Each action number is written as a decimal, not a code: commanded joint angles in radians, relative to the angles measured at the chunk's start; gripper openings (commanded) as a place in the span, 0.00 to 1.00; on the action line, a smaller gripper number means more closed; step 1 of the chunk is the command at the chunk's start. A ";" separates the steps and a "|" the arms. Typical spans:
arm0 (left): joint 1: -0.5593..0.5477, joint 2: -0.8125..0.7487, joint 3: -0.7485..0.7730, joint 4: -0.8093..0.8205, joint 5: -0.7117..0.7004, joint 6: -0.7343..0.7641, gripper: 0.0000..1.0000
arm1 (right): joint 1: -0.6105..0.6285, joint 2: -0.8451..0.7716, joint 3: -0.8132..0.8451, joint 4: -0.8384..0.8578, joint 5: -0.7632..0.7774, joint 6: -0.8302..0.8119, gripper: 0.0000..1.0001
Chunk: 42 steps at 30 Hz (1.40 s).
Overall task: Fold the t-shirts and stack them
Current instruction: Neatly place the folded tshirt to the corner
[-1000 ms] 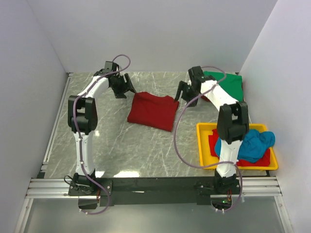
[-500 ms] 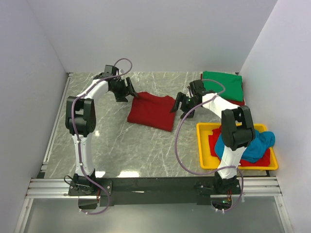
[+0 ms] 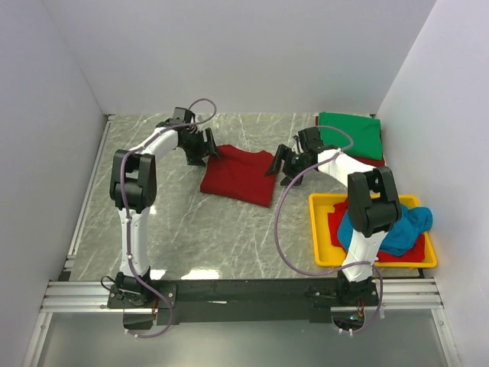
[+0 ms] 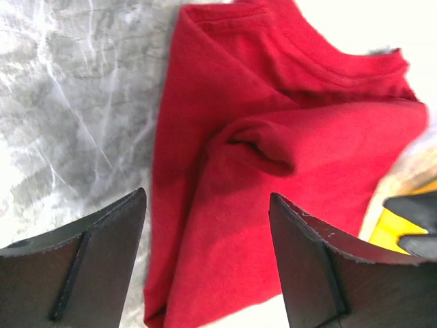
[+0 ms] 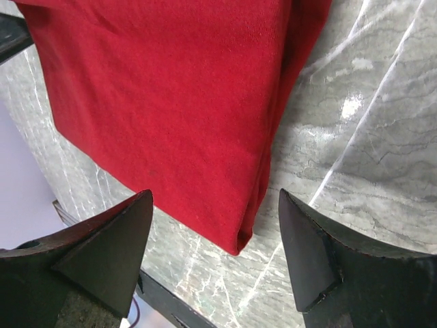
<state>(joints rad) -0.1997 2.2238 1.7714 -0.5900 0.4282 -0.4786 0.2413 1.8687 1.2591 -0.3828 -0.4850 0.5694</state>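
A folded dark red t-shirt (image 3: 241, 175) lies flat on the marble table, mid-back. My left gripper (image 3: 212, 149) is open at its far left corner, jaws straddling the shirt's edge (image 4: 205, 225). My right gripper (image 3: 273, 164) is open at its right edge, jaws over the folded corner (image 5: 232, 171). A folded green t-shirt (image 3: 353, 134) lies on another red one at the back right. A crumpled teal blue t-shirt (image 3: 390, 229) lies on a red one in the yellow tray (image 3: 319, 229).
White walls close in the table on the left, back and right. The yellow tray stands at the right near edge, beside my right arm's base. A black rail (image 3: 244, 292) runs along the near edge.
Both grippers have moved in and down toward the red shirt: the left to its far left corner, the right from beside the green shirt to the shirt's right edge.
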 commanded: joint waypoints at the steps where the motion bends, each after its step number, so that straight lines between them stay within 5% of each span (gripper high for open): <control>1: -0.007 0.019 0.045 -0.007 -0.039 0.032 0.77 | -0.010 -0.016 -0.010 0.047 -0.020 0.014 0.80; 9: -0.015 0.034 0.045 -0.011 -0.089 0.037 0.68 | -0.017 -0.002 -0.040 0.084 -0.033 0.033 0.80; 15: -0.015 0.042 0.028 0.002 -0.074 0.035 0.42 | -0.019 0.024 -0.066 0.137 -0.063 0.056 0.80; 25: -0.010 0.033 -0.029 0.027 -0.089 0.046 0.14 | -0.027 0.053 -0.136 0.232 -0.092 0.084 0.80; 42: -0.004 0.027 -0.105 0.048 -0.088 0.046 0.03 | 0.061 0.211 -0.038 0.335 -0.066 0.135 0.76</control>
<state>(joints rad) -0.2039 2.2463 1.7035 -0.5167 0.3923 -0.4572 0.2741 2.0174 1.1988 -0.0353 -0.6422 0.7208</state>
